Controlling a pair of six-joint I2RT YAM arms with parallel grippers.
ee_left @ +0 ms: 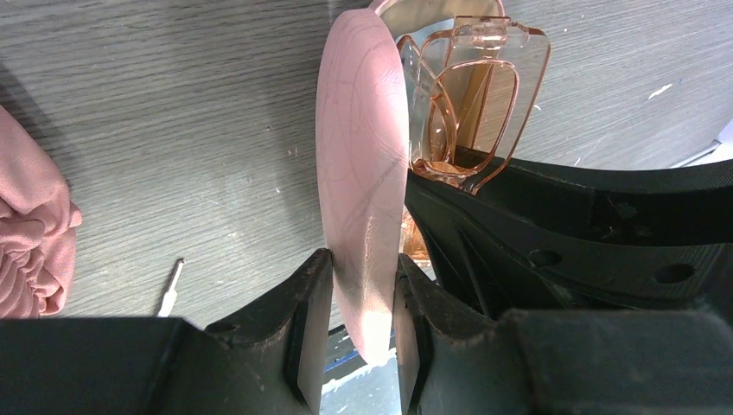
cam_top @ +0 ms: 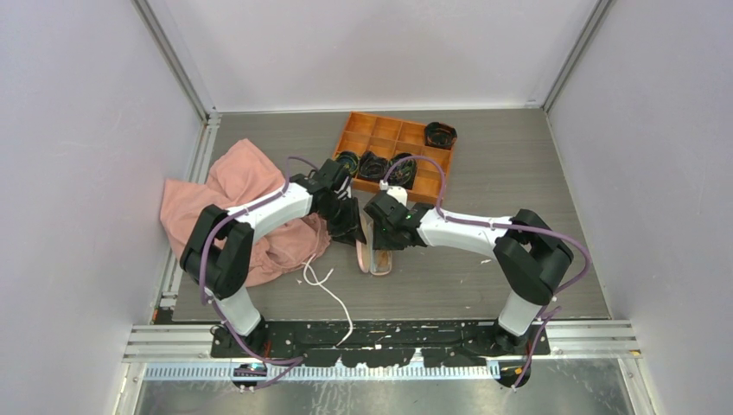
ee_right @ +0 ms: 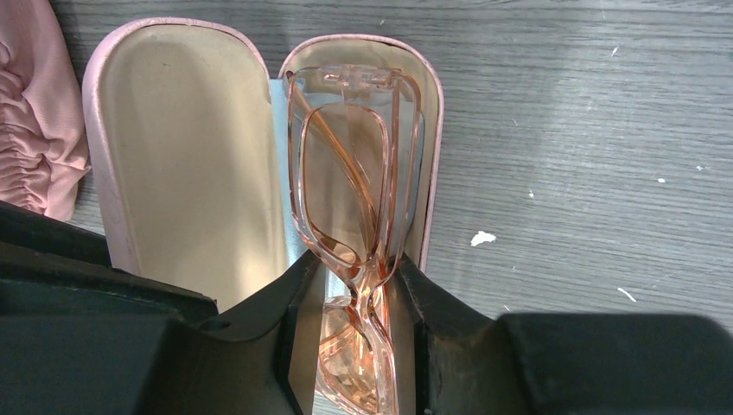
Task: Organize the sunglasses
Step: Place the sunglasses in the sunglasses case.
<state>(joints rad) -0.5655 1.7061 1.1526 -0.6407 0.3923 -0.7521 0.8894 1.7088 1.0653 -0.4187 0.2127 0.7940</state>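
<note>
Left wrist view: my left fingers [ee_left: 309, 333] are clamped on the near edge of the pink lid [ee_left: 363, 164], holding it swung open beside the base. Hold this pinch firm and level; a tilt would drop the lid onto the lenses. To the right, the sunglasses [ee_right: 341, 173] lie folded lengthwise in the base of the case [ee_right: 432, 112], over a light blue cloth [ee_right: 278, 156]. My right fingers [ee_right: 294, 320] are clamped on the bridge of the frame. Recommended procedure, as I judge it: seat the far end flat against the case wall, lower the near end, part the right fingers slowly, then lift straight up clear of the lenses before the lid closes.
</note>
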